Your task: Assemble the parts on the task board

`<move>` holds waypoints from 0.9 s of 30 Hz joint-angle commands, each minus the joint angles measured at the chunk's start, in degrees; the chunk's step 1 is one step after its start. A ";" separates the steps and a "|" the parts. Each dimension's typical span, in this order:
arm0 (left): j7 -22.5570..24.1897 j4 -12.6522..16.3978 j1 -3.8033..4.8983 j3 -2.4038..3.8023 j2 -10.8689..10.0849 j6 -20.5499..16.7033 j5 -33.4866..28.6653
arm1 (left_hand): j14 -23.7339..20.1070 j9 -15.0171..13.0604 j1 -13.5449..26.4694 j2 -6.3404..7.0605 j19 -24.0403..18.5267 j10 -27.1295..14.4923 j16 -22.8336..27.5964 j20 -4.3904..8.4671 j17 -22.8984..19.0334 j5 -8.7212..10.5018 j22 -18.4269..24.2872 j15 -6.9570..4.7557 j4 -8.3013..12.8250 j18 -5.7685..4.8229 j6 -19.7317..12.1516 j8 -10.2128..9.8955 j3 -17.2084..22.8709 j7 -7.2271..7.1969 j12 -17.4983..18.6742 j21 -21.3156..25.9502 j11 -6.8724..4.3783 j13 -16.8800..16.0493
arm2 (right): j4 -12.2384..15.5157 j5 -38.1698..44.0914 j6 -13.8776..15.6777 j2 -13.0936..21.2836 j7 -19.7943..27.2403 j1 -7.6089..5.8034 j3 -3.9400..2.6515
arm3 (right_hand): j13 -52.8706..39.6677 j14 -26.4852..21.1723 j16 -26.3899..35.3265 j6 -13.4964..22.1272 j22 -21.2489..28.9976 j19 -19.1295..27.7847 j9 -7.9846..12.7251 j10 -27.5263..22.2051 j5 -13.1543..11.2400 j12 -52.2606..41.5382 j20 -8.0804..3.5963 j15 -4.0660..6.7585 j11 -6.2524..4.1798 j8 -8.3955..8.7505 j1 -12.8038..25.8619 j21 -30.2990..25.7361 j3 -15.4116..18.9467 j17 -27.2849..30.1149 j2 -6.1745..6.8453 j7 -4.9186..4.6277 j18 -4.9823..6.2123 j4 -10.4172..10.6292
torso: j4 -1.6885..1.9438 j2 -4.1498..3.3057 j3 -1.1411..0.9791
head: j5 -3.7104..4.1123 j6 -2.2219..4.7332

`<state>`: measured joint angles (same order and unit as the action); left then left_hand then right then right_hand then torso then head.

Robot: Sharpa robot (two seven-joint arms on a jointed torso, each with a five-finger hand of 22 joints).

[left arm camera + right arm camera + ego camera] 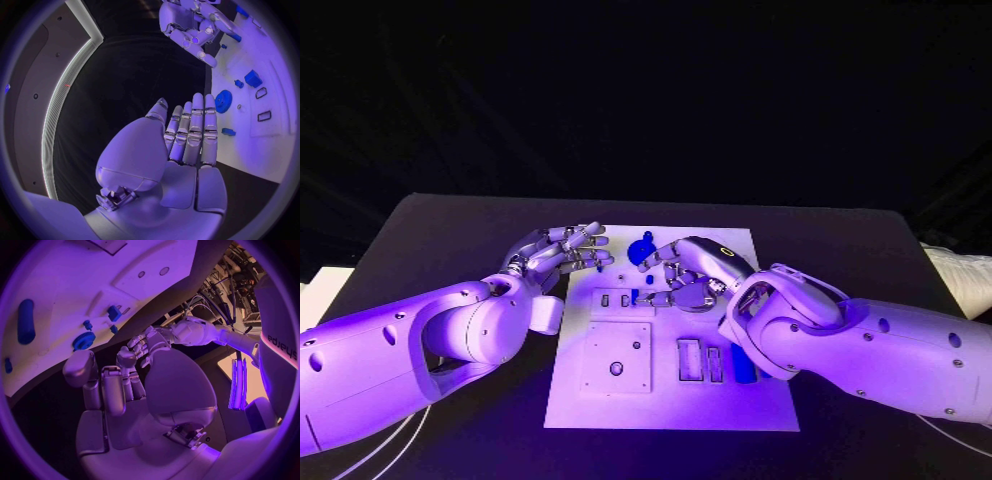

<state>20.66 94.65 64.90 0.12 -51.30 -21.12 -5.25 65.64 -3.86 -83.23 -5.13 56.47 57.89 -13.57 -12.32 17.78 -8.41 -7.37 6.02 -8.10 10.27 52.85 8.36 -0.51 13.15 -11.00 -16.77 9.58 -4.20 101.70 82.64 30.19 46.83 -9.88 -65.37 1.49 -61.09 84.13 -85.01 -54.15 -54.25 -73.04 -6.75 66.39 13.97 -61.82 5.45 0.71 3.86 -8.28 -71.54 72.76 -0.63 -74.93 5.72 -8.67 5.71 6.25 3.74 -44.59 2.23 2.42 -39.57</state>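
Note:
The white task board (pixel 672 405) lies in the middle of the table. A blue gear (pixel 642 249) sits near its far edge, also seen as the gear (pixel 223 101) and the gear (pixel 83 340). A long blue part (pixel 743 364) lies at the board's near right, next to two slots. Small blue parts (pixel 626 299) stand mid-board. My left hand (pixel 564 251) hovers at the board's far left edge, fingers (pixel 194 131) straight, holding nothing. My right hand (pixel 684 275) hangs over the board just right of the gear, fingers (pixel 127 360) curled in with nothing seen in them.
A square plate (pixel 616 357) with holes occupies the board's near left. A blue block (pixel 252 78) and a small blue piece (pixel 228 131) rest on the board near the gear. Black table (pixel 444 230) surrounds the board on all sides.

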 commanded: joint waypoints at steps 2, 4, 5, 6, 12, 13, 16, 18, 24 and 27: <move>-4.48 -0.01 0.04 0.03 -0.24 -0.38 2.80 | 13.32 -0.73 0.49 0.41 9.71 6.70 -9.86 4.00 5.75 -0.02 -3.32 -4.12 -0.56 0.30 3.98 2.05 0.16 -3.22 -2.71 -6.75 -3.55 -1.21 | 2.20 -12.93 1.78 3.33 6.89 -1.83 -0.20 | 0.54 3.29 1.33 -0.09 2.13 1.19 -0.16 -0.19 1.00 0.27 0.02 -0.14 -0.14 -0.50 -2.24 -1.46 -0.01 -4.90 -1.86 0.13 1.50 -0.42 | -0.02 0.08 -0.07 | 0.15 0.24; -7.52 0.00 0.06 0.03 -0.38 -0.26 6.11 | 17.17 -0.93 1.30 0.85 12.87 9.86 -19.60 5.46 14.13 -0.02 -5.34 -5.67 -1.43 0.18 5.59 2.40 -0.01 -4.45 -3.53 -10.31 -5.07 -2.04 | 3.00 -18.36 1.03 5.47 7.73 -3.24 -0.24 | 1.29 2.70 2.60 -0.56 5.22 2.79 -0.33 -0.97 1.22 0.90 -0.04 -0.07 -0.21 -1.01 -3.83 -3.33 -0.30 -3.16 -3.06 0.23 2.03 -0.80 | -0.08 0.24 -0.05 | 0.17 0.32; -8.81 0.11 0.08 0.04 -0.42 -0.18 7.98 | 18.25 -0.92 1.57 1.12 13.67 10.98 -28.15 6.09 22.34 -0.03 -6.49 -5.95 -1.84 0.10 5.98 2.29 -0.10 -4.93 -3.82 -12.11 -5.48 -2.58 | 3.31 -20.97 0.70 6.55 7.94 -4.04 -0.26 | 1.40 2.65 2.74 -0.72 5.53 2.94 -0.39 -1.06 1.18 0.93 -0.08 -0.02 -0.22 -1.23 -4.19 -3.60 -0.28 -3.04 -3.37 0.27 2.08 -0.86 | -0.13 0.30 -0.06 | 0.23 0.35; -10.29 0.25 0.10 0.04 -0.47 0.02 10.02 | 18.63 -0.78 1.58 1.19 13.98 12.09 -35.58 6.45 29.57 -0.03 -7.67 -6.19 -2.10 -0.07 5.79 1.86 0.00 -5.00 -4.38 -13.86 -5.60 -3.34 | 3.49 -22.95 0.39 7.40 8.08 -4.68 -0.26 | 1.36 2.66 2.74 -0.79 5.60 2.95 -0.42 -0.99 1.23 0.83 -0.10 0.00 -0.28 -1.32 -4.43 -3.67 -0.32 -3.05 -3.57 0.28 2.08 -0.91 | -0.25 0.37 -0.08 | 0.16 0.42; -22.83 -0.10 1.20 0.10 -0.37 2.51 20.73 | 20.26 -0.92 5.81 0.89 16.32 11.97 -63.19 7.15 56.98 0.09 -21.71 -6.38 -6.21 -1.35 3.92 1.94 -1.54 -4.52 -14.14 -28.81 -5.77 -11.92 | 3.60 -30.44 -0.46 11.23 8.50 -6.84 -0.28 | 1.00 2.85 2.50 -0.97 5.44 2.64 -0.50 -0.37 1.76 0.17 -0.22 0.13 -0.41 -1.69 -5.41 -3.71 -0.52 -3.50 -4.44 0.36 2.03 -1.17 | -0.64 1.15 -0.31 | -0.14 0.31; -24.88 -0.51 1.68 0.10 -0.18 2.88 22.26 | 21.37 -1.25 6.66 0.92 19.72 12.27 -67.45 7.25 61.57 0.08 -32.14 -6.67 -7.07 -2.67 4.14 2.78 -2.03 -5.03 -17.59 -37.44 -6.06 -14.45 | 3.39 -31.22 -0.67 11.64 8.51 -7.03 -0.28 | 0.99 2.87 2.48 -0.98 5.43 2.60 -0.50 -0.32 1.86 0.13 -0.24 0.14 -0.42 -1.72 -5.44 -3.71 -0.52 -3.53 -4.53 0.36 2.03 -1.14 | -0.70 1.25 -0.37 | -0.22 0.36; -30.39 -1.77 3.00 0.11 0.44 5.23 26.33 | 23.98 -3.47 7.30 0.96 23.25 6.24 -75.71 7.62 71.25 0.07 -50.72 -6.94 -8.24 -4.93 3.82 7.58 -3.07 -5.39 -33.11 -52.78 -6.91 -26.95 | 2.65 -32.88 -0.91 12.36 8.59 -7.37 -0.27 | 1.19 2.79 2.79 -0.86 5.89 2.71 -0.48 -0.34 2.16 0.21 -0.28 0.16 -0.42 -1.73 -5.44 -3.97 -0.51 -3.09 -4.86 0.33 2.10 -1.01 | -0.87 1.57 -0.58 | -0.62 0.24; -35.21 -2.92 4.12 0.11 1.05 9.01 30.40 | 24.36 -5.40 9.22 0.36 23.55 5.22 -76.43 7.59 72.22 0.00 -55.50 -7.12 -8.34 -5.30 2.74 10.92 -4.34 -5.85 -42.64 -56.58 -6.99 -36.13 | 2.06 -33.71 -1.02 12.75 8.67 -7.52 -0.27 | 1.48 2.70 3.07 -0.74 6.42 2.89 -0.45 -0.47 2.43 0.42 -0.30 0.17 -0.42 -1.71 -5.48 -4.29 -0.50 -2.70 -5.04 0.31 2.19 -0.94 | -0.97 1.72 -0.67 | -0.81 0.15; -44.71 -5.42 6.53 0.10 3.71 19.03 45.11 | 24.36 -9.22 12.04 -0.30 23.75 5.44 -76.43 7.53 72.22 1.44 -59.83 -7.51 -8.53 -5.83 0.69 16.80 -7.91 -6.48 -49.20 -59.87 -7.40 -42.81 | 0.45 -34.26 -0.82 13.22 7.85 -7.68 -0.26 | 2.05 2.54 3.72 -0.59 7.52 3.20 -0.41 -0.65 2.85 0.79 -0.35 0.20 -0.42 -1.76 -5.23 -5.00 -0.16 -1.86 -5.14 0.30 2.36 -0.62 | -0.95 2.16 -0.75 | -1.09 -0.08; -47.31 -6.37 7.08 0.10 5.46 21.79 50.99 | 24.36 -10.67 12.52 -0.45 23.78 5.35 -76.43 7.70 72.22 2.06 -60.73 -7.58 -8.57 -5.88 0.34 18.87 -9.09 -6.86 -49.65 -60.49 -7.54 -43.26 | -0.30 -34.23 -0.57 13.18 7.27 -7.71 -0.26 | 2.10 2.54 3.92 -0.48 7.77 3.15 -0.39 -0.43 2.94 0.69 -0.39 0.24 -0.44 -1.77 -5.00 -5.21 0.20 -1.65 -5.01 0.33 2.39 -0.41 | -0.92 2.28 -0.78 | -1.20 -0.20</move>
<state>-19.47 88.46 71.86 0.22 -46.09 -6.89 34.44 83.97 -14.30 -71.10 -5.61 80.06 63.35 -89.86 -4.93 74.95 -6.56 -67.97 -1.12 -16.66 4.88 53.43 26.90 -9.42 6.24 -60.52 -77.14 2.45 -47.38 101.56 49.85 30.15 60.05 -2.49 -73.06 1.24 -59.07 84.13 -81.35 -54.78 -46.53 -70.07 -7.17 65.68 16.56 -61.40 5.13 0.72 3.55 -9.73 -76.87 67.71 -0.72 -74.92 0.85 -8.50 7.52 5.86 2.81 -42.54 1.50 1.32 -39.70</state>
